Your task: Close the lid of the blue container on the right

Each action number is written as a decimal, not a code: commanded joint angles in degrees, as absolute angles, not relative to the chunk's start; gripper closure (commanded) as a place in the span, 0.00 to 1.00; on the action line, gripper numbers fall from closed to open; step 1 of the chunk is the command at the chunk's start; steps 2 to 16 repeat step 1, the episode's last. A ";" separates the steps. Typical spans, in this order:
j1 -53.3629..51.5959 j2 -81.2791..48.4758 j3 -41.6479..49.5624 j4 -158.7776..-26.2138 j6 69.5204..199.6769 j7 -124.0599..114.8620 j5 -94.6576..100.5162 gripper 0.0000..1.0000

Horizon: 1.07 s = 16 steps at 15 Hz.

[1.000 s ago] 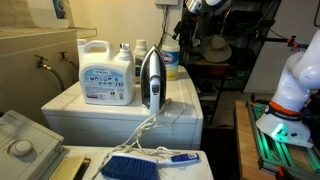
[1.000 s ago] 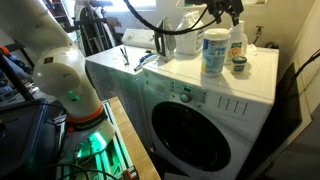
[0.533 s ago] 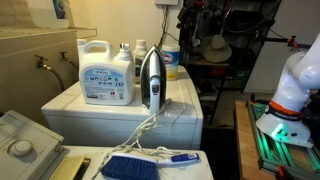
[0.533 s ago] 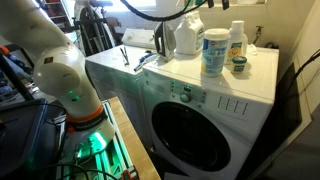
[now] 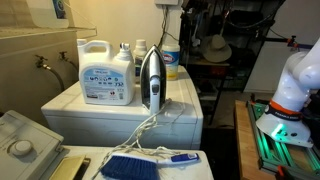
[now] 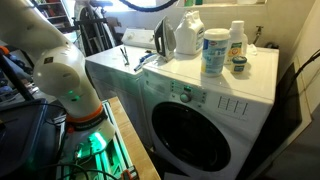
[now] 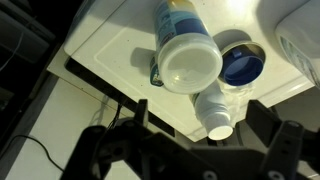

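Note:
The blue container (image 6: 214, 55), an upright tub with a blue-and-white label, stands on the washer top near its front corner. Its pale round lid (image 6: 214, 34) sits on top. In the wrist view I look down on the lid (image 7: 190, 62) and the tub's body (image 7: 174, 14). In an exterior view the tub (image 5: 170, 63) shows behind the iron. My gripper (image 7: 203, 125) is open and empty, well above the container. Its dark fingers frame the bottom of the wrist view. It is at the top edge of one exterior view and above the frame in the other.
A small blue round cap (image 7: 242, 66) and a white bottle (image 7: 214, 108) stand beside the tub. A large white jug (image 5: 105, 72) and an upright iron (image 5: 150, 80) with its cord share the washer top (image 6: 150, 72). A blue brush (image 5: 130, 166) lies in front.
My gripper has risen from just above the container and left the top of one exterior view. The container and the other objects have not moved.

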<state>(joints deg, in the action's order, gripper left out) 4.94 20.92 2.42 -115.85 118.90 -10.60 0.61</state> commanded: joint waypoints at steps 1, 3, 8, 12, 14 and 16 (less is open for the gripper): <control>5.06 20.83 2.33 -115.68 118.74 -10.59 0.54 0.00; 5.06 20.83 2.33 -115.68 118.74 -10.59 0.54 0.00; 5.06 20.83 2.33 -115.68 118.74 -10.59 0.54 0.00; 5.06 20.83 2.33 -115.68 118.74 -10.59 0.54 0.00; 5.06 20.83 2.33 -115.68 118.74 -10.59 0.54 0.00; 5.06 20.83 2.33 -115.68 118.74 -10.59 0.54 0.00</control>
